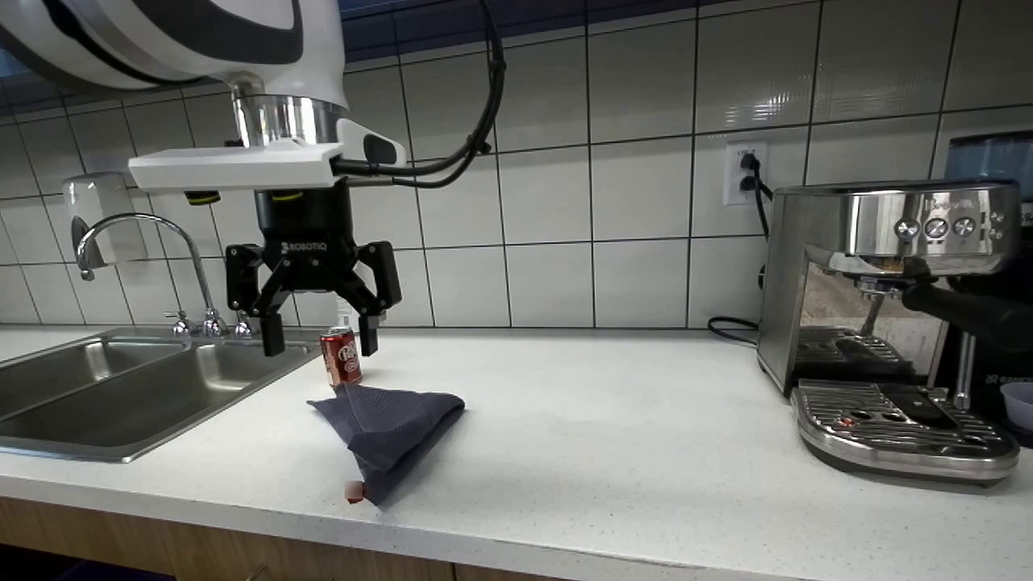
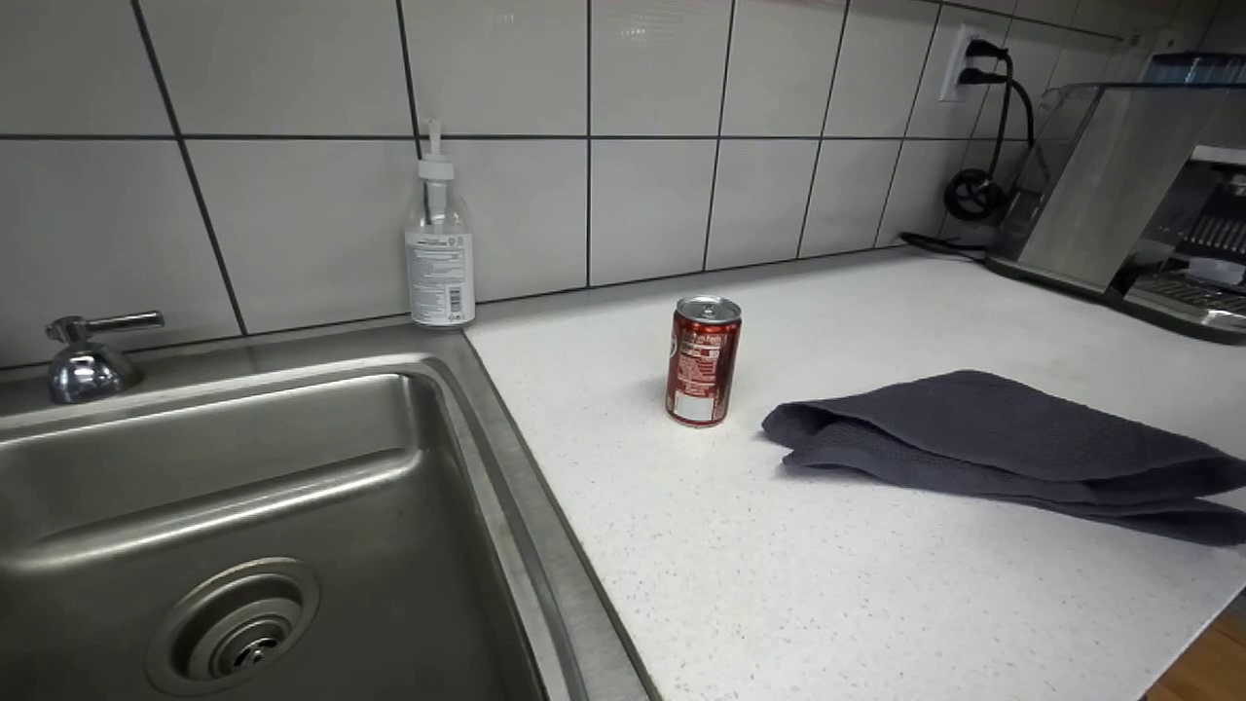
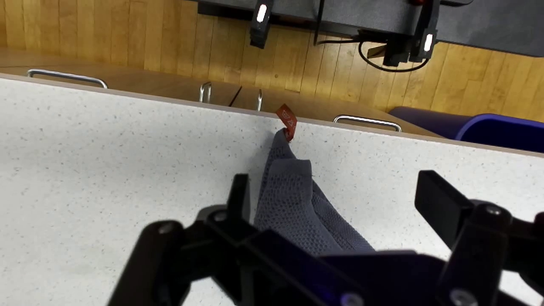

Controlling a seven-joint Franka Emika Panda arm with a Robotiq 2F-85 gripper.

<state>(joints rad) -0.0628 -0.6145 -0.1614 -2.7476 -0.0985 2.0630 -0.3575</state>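
Note:
My gripper (image 1: 321, 337) hangs above the white counter, its jaws wide apart with nothing between them. A folded dark grey-blue cloth (image 1: 395, 428) lies on the counter, apart from the fingers and lower than them. In the wrist view the textured cloth (image 3: 289, 191) runs up past the gripper (image 3: 338, 193), whose body hides its lower part. The cloth's red tag (image 3: 287, 121) reaches the counter's front edge. A red soda can (image 2: 703, 362) stands upright beside the cloth (image 2: 973, 438). In an exterior view the can (image 1: 340, 357) appears behind the gripper, near one fingertip.
A steel double sink (image 1: 161, 387) with a curved faucet (image 1: 190, 250) adjoins the counter. A clear pump bottle (image 2: 443, 263) stands by the wall. An espresso machine (image 1: 896, 323) occupies the far end. Below the counter edge are drawer handles (image 3: 68, 76) and a blue bin (image 3: 488, 123).

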